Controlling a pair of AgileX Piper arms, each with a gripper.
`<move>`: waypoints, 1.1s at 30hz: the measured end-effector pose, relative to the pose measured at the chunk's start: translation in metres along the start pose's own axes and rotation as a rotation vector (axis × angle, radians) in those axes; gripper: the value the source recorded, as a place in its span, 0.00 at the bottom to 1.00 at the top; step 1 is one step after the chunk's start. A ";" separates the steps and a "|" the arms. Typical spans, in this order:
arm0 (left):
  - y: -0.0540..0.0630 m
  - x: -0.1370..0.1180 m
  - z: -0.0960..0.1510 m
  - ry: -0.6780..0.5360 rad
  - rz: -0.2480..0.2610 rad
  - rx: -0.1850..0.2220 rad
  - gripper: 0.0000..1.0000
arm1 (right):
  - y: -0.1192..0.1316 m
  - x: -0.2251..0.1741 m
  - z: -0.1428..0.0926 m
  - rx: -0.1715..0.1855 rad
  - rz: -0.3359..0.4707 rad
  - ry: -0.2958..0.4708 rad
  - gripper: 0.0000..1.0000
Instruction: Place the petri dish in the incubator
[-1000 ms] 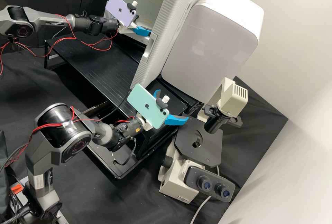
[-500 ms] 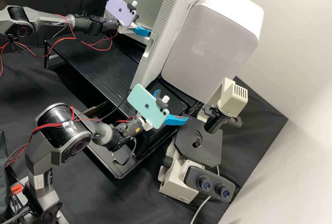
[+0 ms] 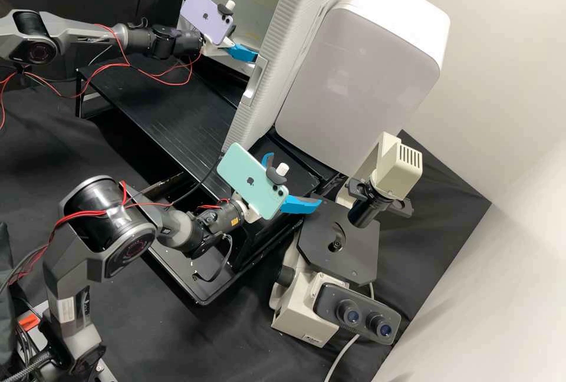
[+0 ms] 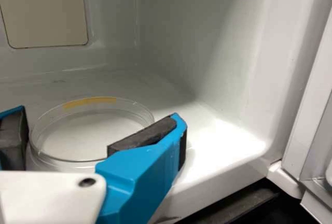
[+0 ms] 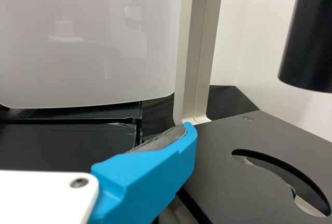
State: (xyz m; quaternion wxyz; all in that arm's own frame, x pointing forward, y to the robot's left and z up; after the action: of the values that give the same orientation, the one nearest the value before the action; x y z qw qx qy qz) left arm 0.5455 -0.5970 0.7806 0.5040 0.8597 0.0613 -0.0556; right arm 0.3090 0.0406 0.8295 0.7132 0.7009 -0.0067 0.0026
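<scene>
Right arm, nearest: right gripper (image 3: 293, 184) hangs just above the black stage (image 5: 249, 151) of the microscope (image 3: 327, 305). Its 2 blue fingers are spread apart with nothing between them.

Behind it, a black shelf (image 3: 171, 117) runs back beside the incubator (image 4: 218, 47).

Left gripper (image 4: 98, 120) is inside the white chamber, jaws apart, 1 finger on each side of the petri dish (image 4: 78, 141).

Dish: clear, upright, flat on the chamber floor near the front lip, yellow strip on its far rim. Pad contact with the dish wall: cannot tell.
</scene>
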 end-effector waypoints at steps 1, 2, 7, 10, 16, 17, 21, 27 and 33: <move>0.000 0.000 0.000 0.000 0.000 0.000 1.00 | 0.000 0.000 0.000 0.000 0.000 0.000 1.00; 0.000 0.000 0.000 0.000 0.000 0.000 1.00 | 0.000 0.000 0.000 0.000 0.000 0.000 1.00; 0.000 0.000 0.000 0.002 0.000 0.000 1.00 | 0.000 0.000 0.000 0.000 0.000 0.000 1.00; 0.000 0.000 0.000 0.002 0.000 0.000 1.00 | 0.000 0.000 0.000 0.000 0.000 0.000 1.00; 0.000 0.000 0.000 0.002 0.000 0.000 1.00 | 0.000 0.000 0.000 0.000 0.000 0.000 1.00; 0.000 0.000 0.000 0.002 0.000 0.000 1.00 | 0.000 0.000 0.000 0.000 0.000 0.000 1.00; 0.000 -0.003 -0.001 0.004 -0.006 0.001 1.00 | 0.000 0.000 0.000 0.000 0.000 0.000 1.00; 0.006 -0.015 0.001 0.007 -0.017 0.004 1.00 | 0.000 0.000 0.000 0.000 0.000 0.000 1.00; 0.005 -0.026 0.005 0.023 -0.034 0.019 1.00 | 0.000 0.000 0.000 0.000 0.000 0.000 1.00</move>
State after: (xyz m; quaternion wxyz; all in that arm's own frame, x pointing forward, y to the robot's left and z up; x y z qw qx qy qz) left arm 0.5201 -0.6045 0.7864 0.4940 0.8639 0.0812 -0.0548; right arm 0.3090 0.0406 0.8295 0.7132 0.7009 -0.0067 0.0026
